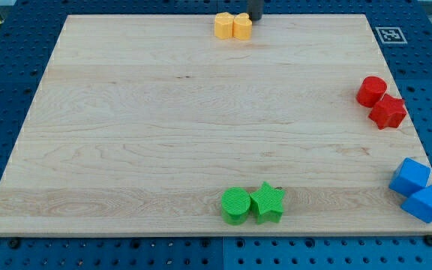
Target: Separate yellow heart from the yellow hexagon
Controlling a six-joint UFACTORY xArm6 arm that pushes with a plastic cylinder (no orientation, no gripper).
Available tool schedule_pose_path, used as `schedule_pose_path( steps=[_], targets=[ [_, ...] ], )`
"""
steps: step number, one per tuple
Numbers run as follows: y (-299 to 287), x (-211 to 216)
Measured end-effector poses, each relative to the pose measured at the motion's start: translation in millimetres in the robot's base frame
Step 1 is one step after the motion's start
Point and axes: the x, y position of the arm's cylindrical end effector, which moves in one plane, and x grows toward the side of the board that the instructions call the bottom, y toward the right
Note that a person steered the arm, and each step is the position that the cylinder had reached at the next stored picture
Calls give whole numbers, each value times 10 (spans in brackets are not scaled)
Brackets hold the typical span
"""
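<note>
Two yellow blocks touch side by side at the view's top edge of the wooden board (126, 135). The left one (224, 25) looks like the yellow hexagon and the right one (242, 26) like the yellow heart. The dark rod comes down from the view's top, and my tip (255, 19) is just to the upper right of the yellow heart, very close to it or touching.
A red cylinder (370, 91) and a red star-like block (388, 112) sit at the right edge. Two blue blocks (410, 177) (424, 203) lie at the lower right. A green cylinder (236, 205) and green star (267, 202) are at the bottom centre. A marker tag (389, 34) is at the top right.
</note>
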Motion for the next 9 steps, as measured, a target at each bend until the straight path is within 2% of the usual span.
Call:
schedule_pose_path(
  steps=[9],
  targets=[
    [-124, 349]
  ],
)
